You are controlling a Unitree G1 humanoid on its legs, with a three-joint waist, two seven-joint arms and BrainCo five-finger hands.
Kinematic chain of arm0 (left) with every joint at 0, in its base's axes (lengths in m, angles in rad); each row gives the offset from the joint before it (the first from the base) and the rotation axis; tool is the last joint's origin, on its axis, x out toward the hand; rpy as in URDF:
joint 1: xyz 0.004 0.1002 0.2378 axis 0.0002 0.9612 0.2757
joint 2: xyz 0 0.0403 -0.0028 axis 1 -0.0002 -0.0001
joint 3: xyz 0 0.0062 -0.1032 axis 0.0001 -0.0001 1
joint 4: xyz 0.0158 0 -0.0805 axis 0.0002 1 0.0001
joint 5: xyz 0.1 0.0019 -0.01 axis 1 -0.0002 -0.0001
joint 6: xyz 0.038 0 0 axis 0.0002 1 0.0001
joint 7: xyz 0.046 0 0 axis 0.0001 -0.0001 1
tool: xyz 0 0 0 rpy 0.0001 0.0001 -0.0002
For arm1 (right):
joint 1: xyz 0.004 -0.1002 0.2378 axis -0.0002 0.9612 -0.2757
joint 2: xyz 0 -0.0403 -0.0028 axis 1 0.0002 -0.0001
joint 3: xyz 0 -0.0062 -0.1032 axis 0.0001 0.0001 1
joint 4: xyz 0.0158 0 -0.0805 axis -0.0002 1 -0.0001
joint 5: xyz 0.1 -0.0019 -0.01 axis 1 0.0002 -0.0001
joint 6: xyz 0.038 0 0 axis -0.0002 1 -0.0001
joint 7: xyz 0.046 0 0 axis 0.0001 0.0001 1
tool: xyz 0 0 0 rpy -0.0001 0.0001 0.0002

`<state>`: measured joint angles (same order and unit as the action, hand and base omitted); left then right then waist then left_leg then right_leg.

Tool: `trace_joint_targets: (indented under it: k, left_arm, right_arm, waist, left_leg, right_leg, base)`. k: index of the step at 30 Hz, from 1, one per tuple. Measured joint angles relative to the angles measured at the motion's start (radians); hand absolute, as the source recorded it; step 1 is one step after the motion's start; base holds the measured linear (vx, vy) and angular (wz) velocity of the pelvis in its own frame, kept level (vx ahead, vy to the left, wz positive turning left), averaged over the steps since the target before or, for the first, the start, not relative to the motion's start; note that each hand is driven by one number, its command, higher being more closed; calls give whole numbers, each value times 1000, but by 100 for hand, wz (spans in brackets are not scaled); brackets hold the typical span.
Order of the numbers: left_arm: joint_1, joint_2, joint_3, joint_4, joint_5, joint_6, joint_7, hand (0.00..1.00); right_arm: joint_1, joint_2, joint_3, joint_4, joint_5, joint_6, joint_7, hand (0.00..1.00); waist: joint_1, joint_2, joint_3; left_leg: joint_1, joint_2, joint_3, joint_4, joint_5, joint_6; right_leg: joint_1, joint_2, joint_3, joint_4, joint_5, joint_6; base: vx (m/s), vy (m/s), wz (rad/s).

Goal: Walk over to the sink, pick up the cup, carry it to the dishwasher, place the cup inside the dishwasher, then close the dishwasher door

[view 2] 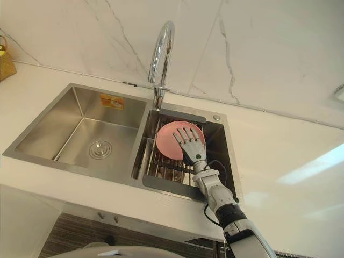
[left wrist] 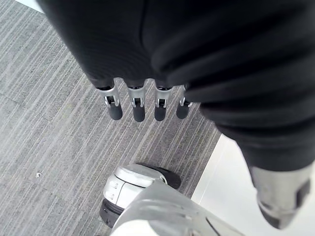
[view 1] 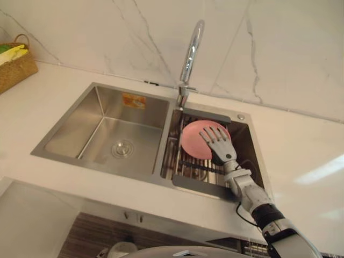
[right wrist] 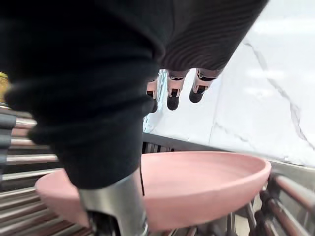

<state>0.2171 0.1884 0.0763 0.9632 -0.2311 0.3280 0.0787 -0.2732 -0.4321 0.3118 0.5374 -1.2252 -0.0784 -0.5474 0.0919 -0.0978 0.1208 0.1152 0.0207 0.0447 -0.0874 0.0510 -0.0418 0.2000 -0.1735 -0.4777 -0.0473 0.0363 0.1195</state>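
A shallow pink dish (view 1: 192, 141) lies on a metal rack (view 1: 185, 167) in the right basin of the steel sink (view 1: 64, 153); no other cup-like thing is in view. My right hand (view 1: 219, 144) reaches over the dish with its fingers spread and straight, open. In the right wrist view the fingers (right wrist: 172, 96) stretch above the pink dish (right wrist: 206, 182) and the thumb sits at its near rim, not closed on it. My left hand (left wrist: 138, 105) hangs open over grey striped floor.
A curved chrome faucet (view 1: 189, 54) rises behind the divider between the basins. The left basin (view 1: 113, 134) has a drain in its floor. A woven basket (view 1: 13, 67) stands on the white counter (view 1: 301, 156) at far left. A marble wall backs the counter.
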Motion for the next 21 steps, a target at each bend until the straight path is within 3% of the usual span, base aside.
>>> trace_joint_targets:
  k: [10,21]
  left_arm:
    - [5,-1,-14,0,21,-19,-20,0]
    - [8,4,-18,1,39,-24,-27,0]
  right_arm:
    - [-6,3,22,3,-1,112,0,0]
    - [-14,21,20,25,-39,152,-91,0]
  waist:
    - [14,5,3]
    - [14,5,8]
  left_leg:
    - [-13,0,-20,0,3,-7]
    - [-24,0,-22,0,3,-8]
  right_leg:
    - [-2,1,-23,3,-5,-1]
    - [-13,0,-21,7,-6,-1]
  base:
    - [-15,5,6]
    - [0,0,0]
